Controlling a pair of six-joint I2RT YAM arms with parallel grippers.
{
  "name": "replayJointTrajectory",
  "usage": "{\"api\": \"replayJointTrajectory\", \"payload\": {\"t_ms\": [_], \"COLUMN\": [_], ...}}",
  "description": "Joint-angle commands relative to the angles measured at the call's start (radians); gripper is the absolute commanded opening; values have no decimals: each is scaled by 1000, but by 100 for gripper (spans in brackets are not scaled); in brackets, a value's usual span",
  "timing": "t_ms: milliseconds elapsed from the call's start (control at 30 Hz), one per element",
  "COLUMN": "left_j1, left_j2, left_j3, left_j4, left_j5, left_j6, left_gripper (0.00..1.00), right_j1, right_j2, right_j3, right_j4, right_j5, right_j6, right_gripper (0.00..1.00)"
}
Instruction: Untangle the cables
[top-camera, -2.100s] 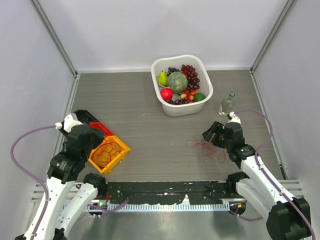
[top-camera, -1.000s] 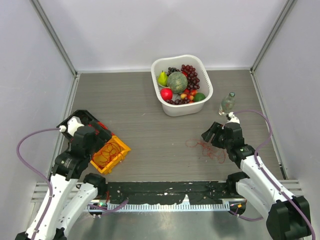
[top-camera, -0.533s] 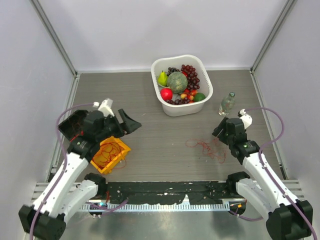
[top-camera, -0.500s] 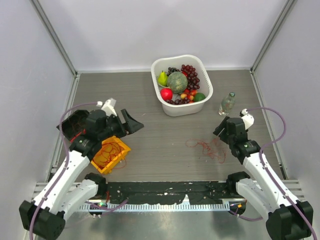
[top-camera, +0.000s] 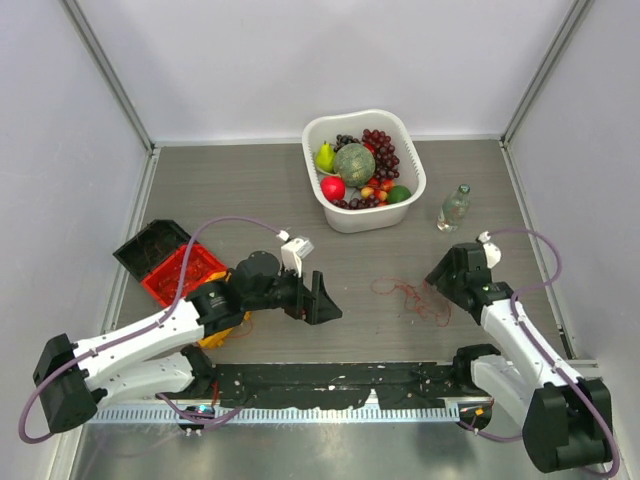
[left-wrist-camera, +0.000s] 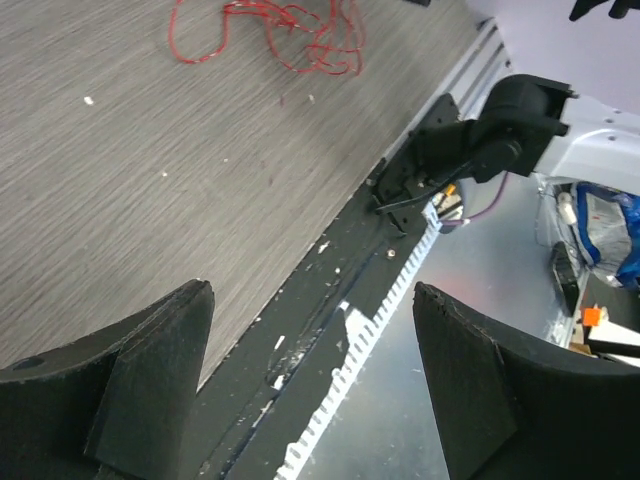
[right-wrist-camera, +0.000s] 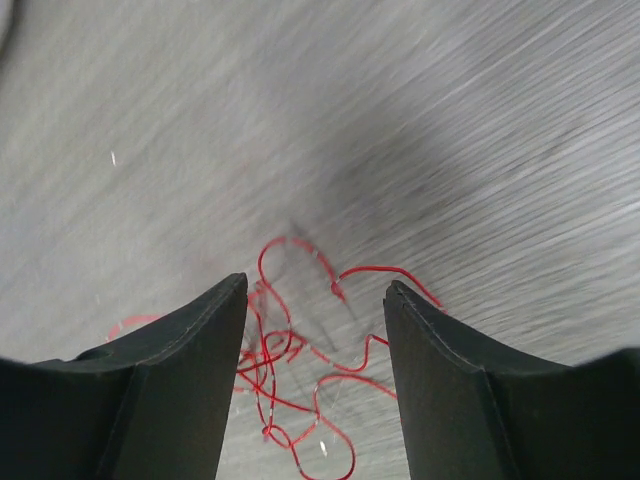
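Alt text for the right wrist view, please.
A loose tangle of thin red cables lies on a grey wood-grain table, seen between the two black fingers of the open right gripper. Nothing is held.

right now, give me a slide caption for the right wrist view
Right gripper, jaws open, poised over the tangled red cables on the grey table

A grey wood-grain desk (top-camera: 300, 210) fills the middle of the top view, flecked with small white specks. Plain pale walls close it in: the back wall (top-camera: 320, 60) across the top, side walls at left (top-camera: 50, 200) and right (top-camera: 600, 150). Metal posts (top-camera: 110, 75) slant through both upper corners. A scuffed black strip (top-camera: 340, 382) edges the bottom, with a brushed metal ledge (top-camera: 330, 450) below it. The light is soft and even.
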Motion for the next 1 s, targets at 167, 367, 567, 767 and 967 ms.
{"api": "replayJointTrajectory", "payload": {"t_ms": [167,367,567,767,967], "left_j1": [-8,-8,-7,-19,-36], "left_j2": [-61,-31,119,328,429], "left_j3": [-10,-33,26,74,60], "left_j4": [57,39,-119,-152,-104], "left_j5": [-106,-184,-402,-443,-390], "left_j6": [50,46,7,3,-16], "left_gripper": [85,84,73,71,65], "right_j1": [336,599,599,599,599], "right_j2": [129,261,106,16,32], "right_j3": [-40,84,82,36,-5], "right_j4": [287,322,80,8,11], "right_j5": [-190,-145,56,52,58], "right_j6": [98,80,64,110,104], "right_gripper": [60,56,68,67,62]}}
